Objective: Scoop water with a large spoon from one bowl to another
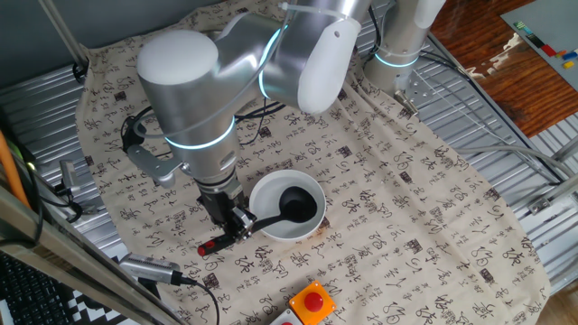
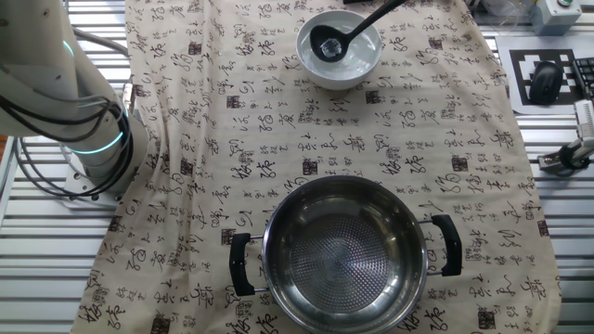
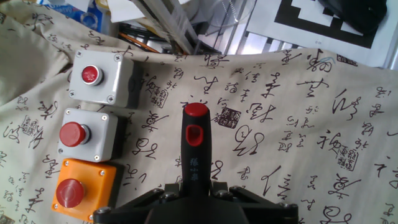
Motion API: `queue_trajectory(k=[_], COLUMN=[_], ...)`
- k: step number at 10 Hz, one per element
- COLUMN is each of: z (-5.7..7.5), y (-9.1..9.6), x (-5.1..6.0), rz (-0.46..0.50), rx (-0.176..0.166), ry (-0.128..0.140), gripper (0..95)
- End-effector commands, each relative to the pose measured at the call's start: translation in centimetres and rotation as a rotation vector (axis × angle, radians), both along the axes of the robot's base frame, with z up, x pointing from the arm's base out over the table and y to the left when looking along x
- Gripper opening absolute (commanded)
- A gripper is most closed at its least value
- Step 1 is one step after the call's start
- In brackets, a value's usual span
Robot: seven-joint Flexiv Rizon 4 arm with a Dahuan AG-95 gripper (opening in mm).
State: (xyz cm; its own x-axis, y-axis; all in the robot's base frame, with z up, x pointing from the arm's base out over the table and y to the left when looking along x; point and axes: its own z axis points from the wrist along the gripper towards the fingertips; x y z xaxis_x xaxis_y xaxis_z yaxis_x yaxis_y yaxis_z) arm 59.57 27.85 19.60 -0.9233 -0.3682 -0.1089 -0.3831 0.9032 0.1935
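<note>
The steel pot [image 2: 345,252] is sitting empty near one edge of the cloth-covered surface [image 2: 232,121], while toward the opposite edge the pincer [image 1: 237,222] is gripping the black ladle [image 1: 271,215] by its handle, its scoop resting in the water inside the white bowl [image 1: 271,191]

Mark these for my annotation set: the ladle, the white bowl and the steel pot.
ladle [image 2: 327,44], the other fixed view, on its scoop.
white bowl [image 2: 364,67], the other fixed view, on its rim.
steel pot [image 2: 278,227], the other fixed view, on its inner wall.
</note>
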Motion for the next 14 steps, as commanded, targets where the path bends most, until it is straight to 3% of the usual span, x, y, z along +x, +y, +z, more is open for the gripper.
queue_trajectory(k=[1,6,14], z=[0.00,-0.12,-0.10], y=[0.02,-0.06,-0.42], x=[0.00,0.05,-0.06], rz=[-0.007,-0.007,-0.013], rx=[0.012,0.012,0.041], ry=[-0.002,-0.005,-0.009], gripper=[0.0,0.0,0.0])
